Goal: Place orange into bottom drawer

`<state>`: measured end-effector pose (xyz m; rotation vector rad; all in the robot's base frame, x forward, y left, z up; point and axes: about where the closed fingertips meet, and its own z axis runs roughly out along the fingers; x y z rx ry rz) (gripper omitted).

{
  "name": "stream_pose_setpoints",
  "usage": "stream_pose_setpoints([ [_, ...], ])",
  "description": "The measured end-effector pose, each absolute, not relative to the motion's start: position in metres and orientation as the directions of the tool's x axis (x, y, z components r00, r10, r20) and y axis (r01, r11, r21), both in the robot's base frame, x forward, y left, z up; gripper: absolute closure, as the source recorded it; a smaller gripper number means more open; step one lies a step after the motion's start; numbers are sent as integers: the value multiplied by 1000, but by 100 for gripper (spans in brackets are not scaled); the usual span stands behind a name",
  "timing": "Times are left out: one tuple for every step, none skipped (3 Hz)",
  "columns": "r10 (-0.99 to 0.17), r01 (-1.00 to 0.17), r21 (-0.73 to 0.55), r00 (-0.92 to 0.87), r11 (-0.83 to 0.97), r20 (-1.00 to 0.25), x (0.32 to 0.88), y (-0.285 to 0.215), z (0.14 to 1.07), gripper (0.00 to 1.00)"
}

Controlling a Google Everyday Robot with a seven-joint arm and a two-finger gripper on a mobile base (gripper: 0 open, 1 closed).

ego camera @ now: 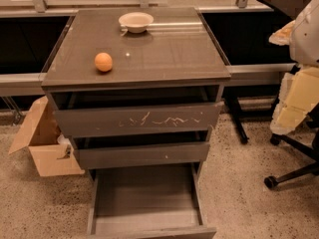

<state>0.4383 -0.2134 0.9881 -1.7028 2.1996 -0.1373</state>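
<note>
The orange [103,61] is a small round fruit lying on the left front part of the grey-brown cabinet top [169,54]. The bottom drawer [147,198] is pulled out wide open toward me at the foot of the cabinet, and its plain grey floor is bare. Above it are the plain middle drawer front [142,155] and the white-scratched top drawer front [137,119], both slightly ajar. My open right gripper is at the right edge of this view, well to the right of the orange and higher than it.
A shallow white bowl [136,21] stands at the back of the cabinet top. An open cardboard box [45,143] lies on the floor at the left. An office chair base [294,171] stands at the right.
</note>
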Motion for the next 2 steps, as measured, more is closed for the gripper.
stream_pose_setpoints([
  [-953,-918,-290,-212,271,-218,439,-213,988,0],
  [-950,-917,-302,-190,261,-248,458,-209,984,0],
])
